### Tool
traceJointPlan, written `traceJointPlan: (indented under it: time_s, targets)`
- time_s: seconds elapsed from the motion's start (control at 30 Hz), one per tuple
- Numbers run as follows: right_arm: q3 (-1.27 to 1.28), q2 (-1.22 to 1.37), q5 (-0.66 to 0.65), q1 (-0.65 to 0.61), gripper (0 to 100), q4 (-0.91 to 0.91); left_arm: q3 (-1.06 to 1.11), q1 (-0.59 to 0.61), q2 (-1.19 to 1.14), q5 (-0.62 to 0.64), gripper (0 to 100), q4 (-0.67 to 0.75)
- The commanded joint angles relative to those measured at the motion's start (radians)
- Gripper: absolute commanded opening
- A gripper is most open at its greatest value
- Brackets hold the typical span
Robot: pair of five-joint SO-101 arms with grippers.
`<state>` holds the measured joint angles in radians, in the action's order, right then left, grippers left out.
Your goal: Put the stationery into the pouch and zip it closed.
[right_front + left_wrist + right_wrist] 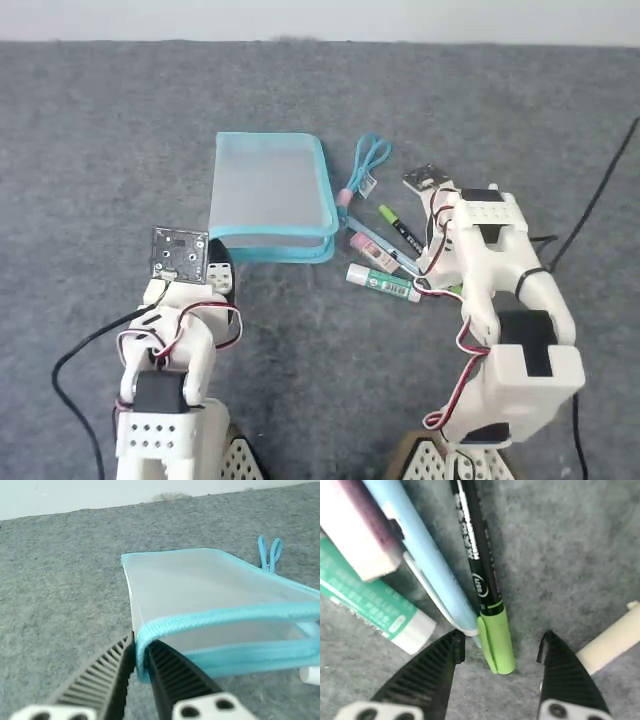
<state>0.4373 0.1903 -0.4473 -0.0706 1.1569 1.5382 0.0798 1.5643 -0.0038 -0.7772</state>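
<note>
The translucent pouch (268,190) with a teal zipper edge lies flat, its mouth facing the arms. My left gripper (222,265) is shut on the near left corner of that zipper edge (141,647). Right of the pouch lie a black pen with a green cap (400,228), a light blue pen (385,245), a pink eraser (370,250), a green and white glue stick (382,283) and a looped blue cord (368,160). My right gripper (502,642) stands open low over the black pen's green cap (496,645), a finger on each side of it.
Grey carpet (120,120) covers the whole table. A cream-coloured stick (610,642) lies just beside one finger of the right gripper. A black cable (600,190) runs along the right edge. Open carpet lies left of and beyond the pouch.
</note>
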Motion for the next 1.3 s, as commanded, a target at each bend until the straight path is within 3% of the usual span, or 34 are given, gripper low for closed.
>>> traceJointPlan:
  time_s: [0.0, 0.1, 0.3, 0.53, 0.87, 1.07, 1.27]
  targets:
    - [-0.002, -0.004, -0.012, 0.016, 23.0, -0.005, -0.016, -0.006, 0.015, 0.018, 1, 0.032]
    - [-0.002, -0.005, -0.014, 0.018, 20.9, -0.005, -0.016, -0.006, 0.015, 0.018, 1, 0.034]
    - [0.000, -0.007, -0.014, 0.056, 0.2, -0.002, -0.016, -0.006, 0.015, 0.018, 1, 0.035]
    - [-0.043, -0.053, -0.006, 0.133, 0.7, 0.096, -0.013, -0.006, 0.015, 0.017, 1, 0.037]
    - [-0.071, -0.340, -0.005, 0.110, 0.7, 0.277, -0.013, -0.006, 0.015, 0.017, 1, 0.037]
    - [-0.066, -0.568, -0.014, -0.019, 0.7, 0.418, -0.012, -0.006, 0.015, 0.017, 1, 0.038]
    - [-0.066, -0.766, -0.061, -0.283, 0.7, 0.593, -0.012, -0.006, 0.017, 0.017, 1, 0.038]
